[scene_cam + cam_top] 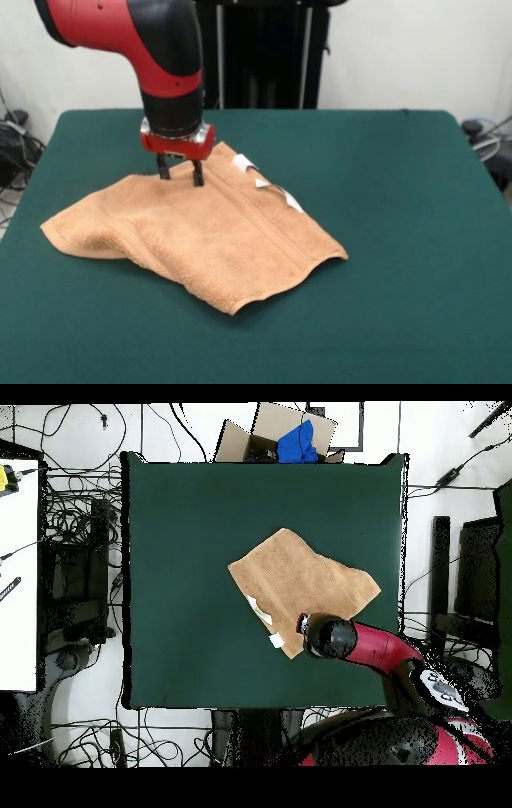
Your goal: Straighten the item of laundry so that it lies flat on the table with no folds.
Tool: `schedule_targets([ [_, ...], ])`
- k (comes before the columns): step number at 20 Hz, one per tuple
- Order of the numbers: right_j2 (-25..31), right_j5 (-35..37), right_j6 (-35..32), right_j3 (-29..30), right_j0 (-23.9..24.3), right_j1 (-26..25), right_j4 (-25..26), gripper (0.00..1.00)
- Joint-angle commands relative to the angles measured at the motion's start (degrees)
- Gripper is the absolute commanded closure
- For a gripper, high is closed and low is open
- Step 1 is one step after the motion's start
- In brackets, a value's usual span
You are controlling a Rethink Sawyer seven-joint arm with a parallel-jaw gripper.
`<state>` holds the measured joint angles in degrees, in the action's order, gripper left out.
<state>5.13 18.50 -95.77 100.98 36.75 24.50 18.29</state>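
Observation:
The orange-tan towel lies left of the middle of the green table. Its left part is humped and rumpled, and its near edge is wavy and slightly raised. Two white tags stick out of its far right edge. My gripper points straight down at the towel's far corner, its two fingertips apart and touching the cloth. In the overhead view the towel lies skewed on the table, with the tags on its lower left edge. The arm's wrist covers the gripper there.
The robot's black pedestal stands behind the table's far edge. In the overhead view a cardboard box with something blue in it sits beyond the table's top edge. A white desk is at the left, with cables on the floor around it.

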Motion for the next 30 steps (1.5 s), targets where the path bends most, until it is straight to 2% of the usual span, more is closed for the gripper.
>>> schedule_targets([
  [1,4.4,1.7,0.2,1.9,3.4,1.2,2.4,0.0],
  [8,5.1,3.8,-1.4,1.1,2.3,2.2,0.3,0.0],
  [11,4.9,7.7,-1.4,-0.9,0.5,4.0,-0.9,0.0],
  [14,4.7,8.5,-2.1,-0.7,-0.2,5.4,-1.4,0.0],
  [22,7.7,8.3,-3.9,4.3,1.9,9.9,-4.2,0.0],
  [26,8.5,10.5,-4.5,7.4,2.1,14.0,-6.0,0.0],
  [30,9.2,11.3,-3.9,8.2,2.1,15.7,-7.0,0.0],
])
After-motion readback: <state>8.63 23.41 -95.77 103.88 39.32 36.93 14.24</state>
